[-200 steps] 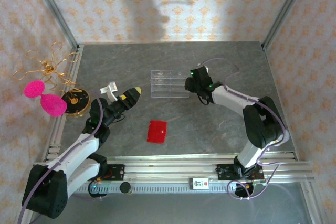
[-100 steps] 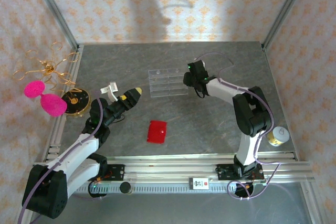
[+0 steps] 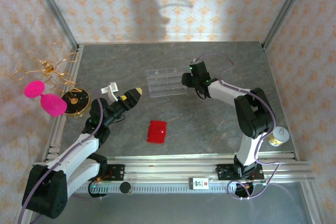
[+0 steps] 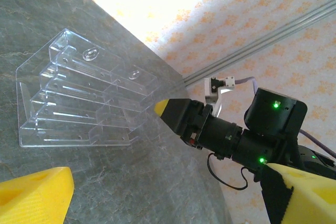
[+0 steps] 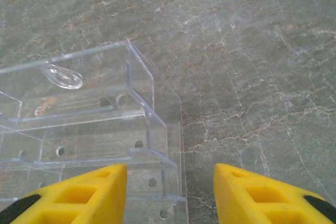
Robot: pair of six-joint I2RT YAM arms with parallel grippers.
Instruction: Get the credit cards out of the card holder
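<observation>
The overhead view shows the red card holder (image 3: 157, 131) lying folded shut on the table (image 3: 210, 124). It is toward the near edge, about midway between the two arm bases and well apart from both claws. The clear slotted tray (image 3: 167, 81) stands nearer the far edge. The right arm reaches out and bends back leftward with its elbow raised, and the right gripper (image 3: 190, 80) is at the tray's right end.

The right wrist view adds what the overhead one cannot: its yellow fingers (image 5: 79, 195) are spread, with the tray's right-hand corner between them. Whether either finger touches the plastic I cannot tell.

The left arm stretches low from the near left corner, and the left gripper (image 3: 132, 94) points toward the tray, apart from it. Its wrist view shows the fingers spread wide and holding nothing. A small yellowish jar (image 3: 278, 136) sits by the near right corner.
</observation>
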